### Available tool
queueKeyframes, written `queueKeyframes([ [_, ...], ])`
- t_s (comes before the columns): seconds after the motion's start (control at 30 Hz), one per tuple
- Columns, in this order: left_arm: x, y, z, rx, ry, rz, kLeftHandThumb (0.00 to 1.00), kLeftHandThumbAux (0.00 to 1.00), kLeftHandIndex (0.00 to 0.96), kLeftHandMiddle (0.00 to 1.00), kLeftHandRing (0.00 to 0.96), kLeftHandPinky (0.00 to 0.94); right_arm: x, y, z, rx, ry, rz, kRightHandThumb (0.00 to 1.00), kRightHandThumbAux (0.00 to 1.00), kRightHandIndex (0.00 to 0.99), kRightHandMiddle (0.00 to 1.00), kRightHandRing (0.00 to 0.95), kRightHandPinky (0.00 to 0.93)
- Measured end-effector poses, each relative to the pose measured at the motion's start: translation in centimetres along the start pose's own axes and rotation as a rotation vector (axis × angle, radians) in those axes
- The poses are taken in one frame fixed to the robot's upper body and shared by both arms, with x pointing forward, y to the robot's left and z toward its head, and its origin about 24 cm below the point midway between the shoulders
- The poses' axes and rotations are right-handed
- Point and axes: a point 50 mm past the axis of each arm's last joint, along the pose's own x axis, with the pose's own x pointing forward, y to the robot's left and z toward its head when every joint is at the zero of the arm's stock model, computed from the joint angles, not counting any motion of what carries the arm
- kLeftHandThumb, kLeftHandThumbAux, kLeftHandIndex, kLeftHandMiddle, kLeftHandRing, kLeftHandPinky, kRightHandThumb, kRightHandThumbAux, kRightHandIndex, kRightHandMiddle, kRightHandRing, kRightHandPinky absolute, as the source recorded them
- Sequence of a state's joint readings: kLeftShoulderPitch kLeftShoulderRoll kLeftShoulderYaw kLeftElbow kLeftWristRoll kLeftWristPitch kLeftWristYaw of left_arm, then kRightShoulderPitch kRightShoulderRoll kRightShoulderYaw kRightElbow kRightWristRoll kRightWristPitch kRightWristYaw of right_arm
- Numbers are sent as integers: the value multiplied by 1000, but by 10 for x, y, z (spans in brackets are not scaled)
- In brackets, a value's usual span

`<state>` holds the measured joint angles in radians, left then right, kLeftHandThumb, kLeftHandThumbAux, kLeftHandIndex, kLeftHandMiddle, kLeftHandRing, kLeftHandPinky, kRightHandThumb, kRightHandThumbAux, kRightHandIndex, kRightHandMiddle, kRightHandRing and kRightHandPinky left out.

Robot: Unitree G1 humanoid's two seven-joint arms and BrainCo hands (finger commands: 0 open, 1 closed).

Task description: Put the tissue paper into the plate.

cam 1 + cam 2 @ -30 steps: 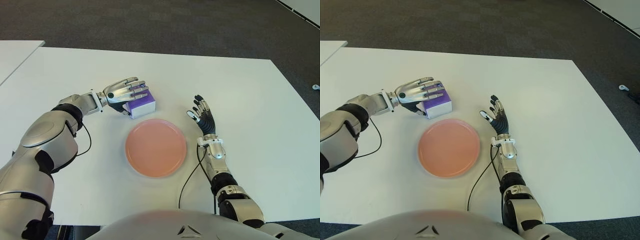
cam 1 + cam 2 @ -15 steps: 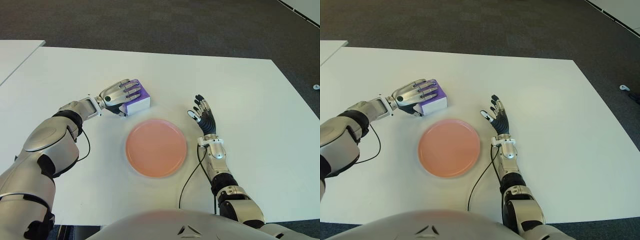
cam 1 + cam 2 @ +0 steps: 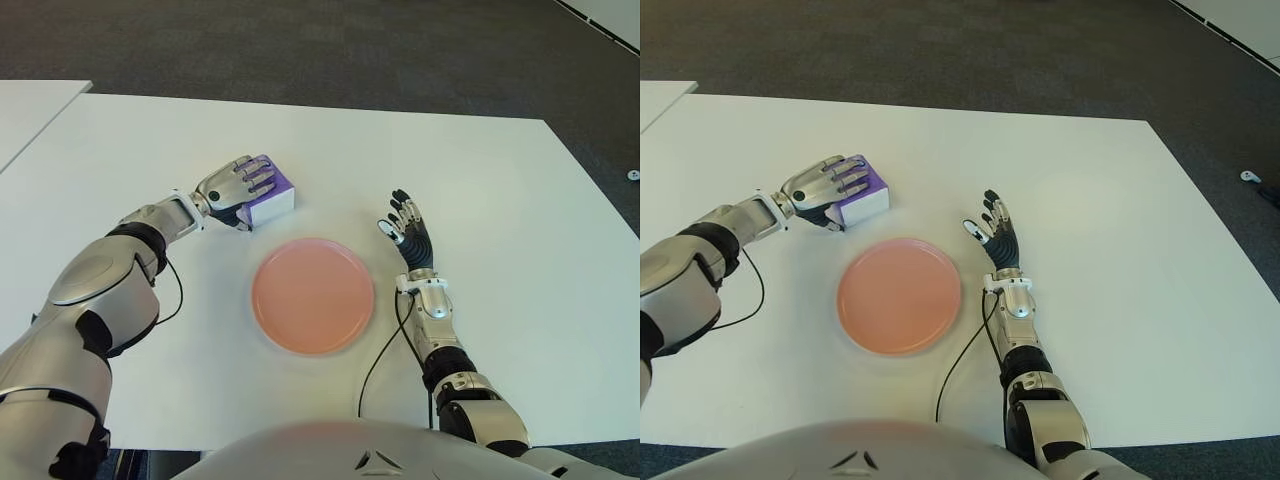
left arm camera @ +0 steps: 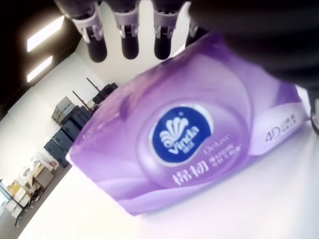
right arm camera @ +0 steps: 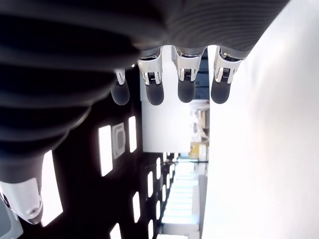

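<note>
A purple and white tissue pack [image 3: 270,195] is held just beyond the far-left rim of the pink plate [image 3: 312,295], which lies on the white table [image 3: 480,180]. My left hand [image 3: 243,186] grips the pack, fingers curled over its top and thumb at its near side. In the left wrist view the pack [image 4: 189,144] fills the frame under the fingers [image 4: 129,45]. My right hand [image 3: 405,228] shows to the right of the plate, fingers spread and holding nothing; its fingers [image 5: 184,84] are straight in the right wrist view.
A second white table [image 3: 30,110] adjoins at the far left. Dark carpet [image 3: 300,40] lies beyond the far edge. A black cable [image 3: 383,352] runs from my right wrist toward the near edge, beside the plate.
My left hand has carried the tissue pack a little farther back and to the left, away from the plate's rim. The right hand has not moved.
</note>
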<state>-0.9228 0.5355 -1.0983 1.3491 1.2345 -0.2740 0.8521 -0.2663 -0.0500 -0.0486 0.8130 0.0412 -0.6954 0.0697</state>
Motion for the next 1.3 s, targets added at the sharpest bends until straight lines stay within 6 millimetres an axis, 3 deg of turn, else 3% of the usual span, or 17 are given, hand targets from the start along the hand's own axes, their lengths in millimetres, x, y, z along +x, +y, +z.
queueKeyframes([
  [0.63, -4, -8, -5, -90, 121, -99, 275, 344, 0, 0, 0, 0, 0, -1, 0, -4, 0, -2, 0, 568, 0, 0, 0, 0],
  [0.97, -16, -19, 5, -301, 204, -108, 348, 375, 0, 0, 0, 105, -1, -2, 1, -5, -5, -6, 0, 560, 0, 0, 0, 0],
  [1.3, -27, -26, 11, -534, 243, -105, 335, 434, 0, 0, 9, 156, -2, -2, 3, -6, -15, 1, 0, 573, 0, 0, 0, 0],
])
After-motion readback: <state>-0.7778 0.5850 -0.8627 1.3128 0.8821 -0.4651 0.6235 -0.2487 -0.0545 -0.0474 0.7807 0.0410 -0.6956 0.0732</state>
